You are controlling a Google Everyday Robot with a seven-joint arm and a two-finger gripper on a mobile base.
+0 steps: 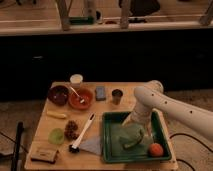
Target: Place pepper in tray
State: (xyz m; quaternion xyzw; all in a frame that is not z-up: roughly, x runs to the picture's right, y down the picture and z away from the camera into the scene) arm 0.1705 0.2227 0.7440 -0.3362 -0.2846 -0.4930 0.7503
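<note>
The dark green tray (pixel 162 131) stands on the right part of the wooden table. A pale green cloth (pixel 119 136) lies inside it. On the cloth lies a darker green curved thing that looks like the pepper (pixel 133 144). An orange-red round fruit (pixel 156 149) sits in the tray's near right corner. My white arm comes in from the right and bends down into the tray. My gripper (pixel 136 130) is low over the cloth, right above the pepper; I cannot tell whether it touches it.
On the left of the table are a dark brown bowl (pixel 58 95), an orange bowl (pixel 80 99) holding a spoon, a white cup (pixel 76 80), a metal cup (pixel 117 96), a banana (pixel 56 114), a white-handled brush (pixel 82 132) and a grey cloth (pixel 92 145).
</note>
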